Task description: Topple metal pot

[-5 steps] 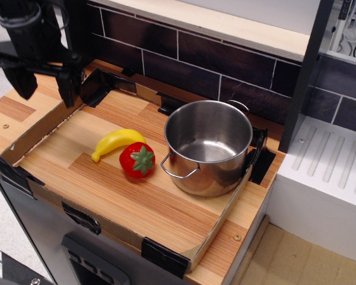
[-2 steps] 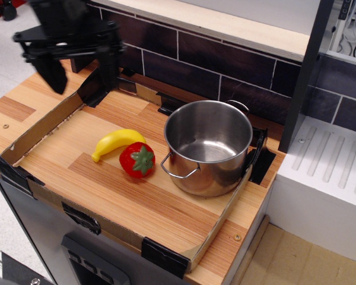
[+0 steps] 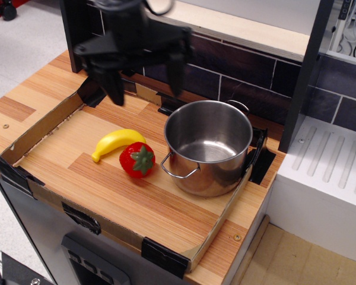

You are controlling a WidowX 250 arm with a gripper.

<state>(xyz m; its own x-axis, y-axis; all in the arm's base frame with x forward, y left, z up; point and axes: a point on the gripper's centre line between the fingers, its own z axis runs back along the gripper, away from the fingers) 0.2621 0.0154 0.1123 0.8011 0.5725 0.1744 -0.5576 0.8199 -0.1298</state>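
The metal pot (image 3: 208,145) stands upright on the wooden worktop (image 3: 136,196), at the right end of the shallow cardboard-edged tray (image 3: 41,127), its open mouth up and one wire loop handle facing the near side. Nothing touches it, so the toppling has not begun. The banana (image 3: 115,142) and the strawberry (image 3: 137,160) lie just left of it, touching each other; they sit in the path of a push from the left, which is probably why the arm comes in from the far side instead.

The end effector (image 3: 143,74) hangs above the far edge of the tray, just beyond and left of the pot's rim, its two dark fingers spread wide apart and pointing down, holding nothing. The picture is motion-blurred there, so finer detail is lost. Spread fingers would suit either hooking the rim or pressing on the far wall to tip the pot toward the near side.

Compared with a second ago, the arm has swept from the far left corner of the worktop rightward to its place near the pot. Pot, banana and strawberry have not shifted.
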